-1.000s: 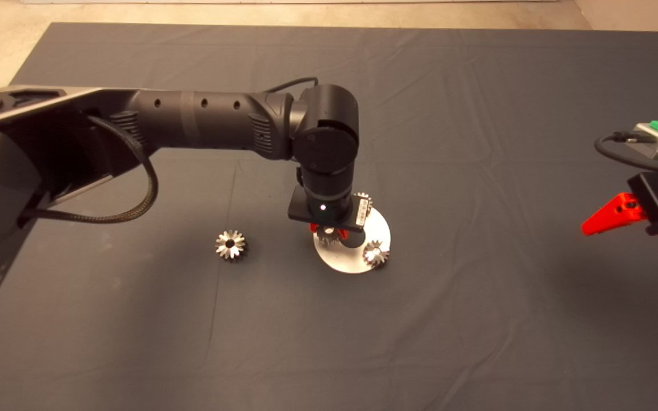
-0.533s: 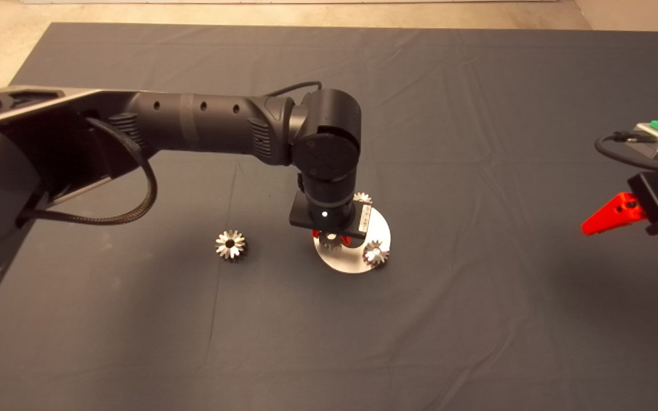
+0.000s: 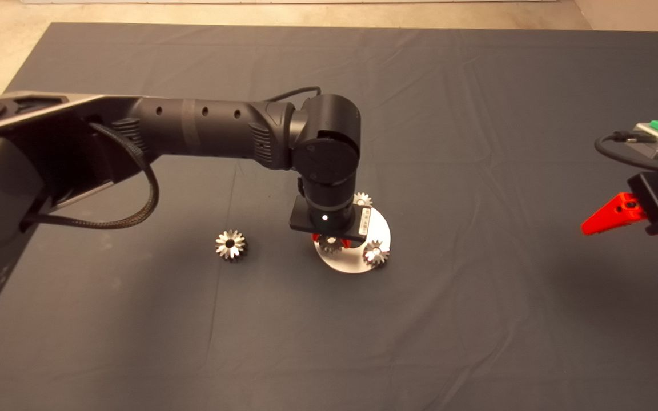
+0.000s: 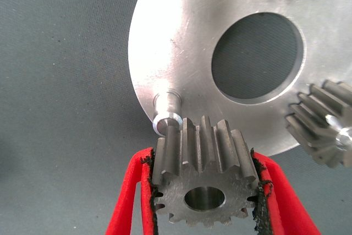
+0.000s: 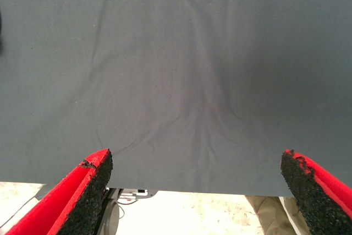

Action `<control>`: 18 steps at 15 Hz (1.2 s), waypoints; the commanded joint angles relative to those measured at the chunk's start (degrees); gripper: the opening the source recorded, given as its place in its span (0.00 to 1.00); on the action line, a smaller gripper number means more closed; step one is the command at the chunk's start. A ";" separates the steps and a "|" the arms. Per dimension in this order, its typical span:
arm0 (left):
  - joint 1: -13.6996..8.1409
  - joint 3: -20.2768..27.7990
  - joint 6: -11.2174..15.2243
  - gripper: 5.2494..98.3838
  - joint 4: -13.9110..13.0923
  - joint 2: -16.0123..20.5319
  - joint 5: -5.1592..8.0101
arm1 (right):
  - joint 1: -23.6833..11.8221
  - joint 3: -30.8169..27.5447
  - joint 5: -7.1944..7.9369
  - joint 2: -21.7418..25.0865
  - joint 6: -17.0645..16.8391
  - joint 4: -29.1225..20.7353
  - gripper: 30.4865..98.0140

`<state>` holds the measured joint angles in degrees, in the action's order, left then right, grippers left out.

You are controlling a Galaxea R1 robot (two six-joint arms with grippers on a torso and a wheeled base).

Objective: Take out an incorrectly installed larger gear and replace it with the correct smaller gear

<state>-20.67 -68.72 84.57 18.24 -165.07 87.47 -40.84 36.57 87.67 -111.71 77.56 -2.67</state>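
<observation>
Item: smaller gear [image 4: 204, 182], clamped in my left hand [image 4: 203, 202], beside the bare pin [image 4: 166, 115] on the round plate [image 4: 181, 42]. Step: installing; next, centre bore over pin. Larger gear [image 3: 231, 245] discarded on the surface. Right hand [image 5: 198, 191] parked, fingers apart.

Dim overhead light, glare on disc [image 3: 377, 231], soft shadows
</observation>
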 commanded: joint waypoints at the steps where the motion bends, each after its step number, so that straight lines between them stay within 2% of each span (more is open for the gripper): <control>1: 2.71 -3.59 -3.25 0.24 1.89 0.05 7.54 | -1.26 -0.29 0.04 0.31 -0.30 -1.90 0.75; 9: 2.47 -7.99 -7.92 0.24 1.80 0.14 7.54 | -1.26 -0.29 -0.05 -0.05 -0.21 -1.90 0.75; 14: -1.24 -9.49 -9.33 0.24 1.27 0.05 7.54 | -1.31 -0.29 -0.05 0.04 -0.21 -1.90 0.75; 16: -1.75 -9.40 -9.68 0.24 1.01 0.05 7.54 | -1.26 -0.29 -0.05 -0.05 -0.21 -1.90 0.75; 17: -2.01 -9.23 -9.73 0.24 0.40 -0.04 7.54 | -1.26 -0.29 -0.05 -0.17 -0.18 -1.93 0.75; 18: -3.31 -8.87 -9.71 0.24 -0.44 -0.04 7.54 | -1.26 -0.29 -0.05 -0.24 -0.12 -1.90 0.75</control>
<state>-20.99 -76.23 76.08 14.93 -165.57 87.04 -40.84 36.55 87.65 -111.75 77.56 -2.67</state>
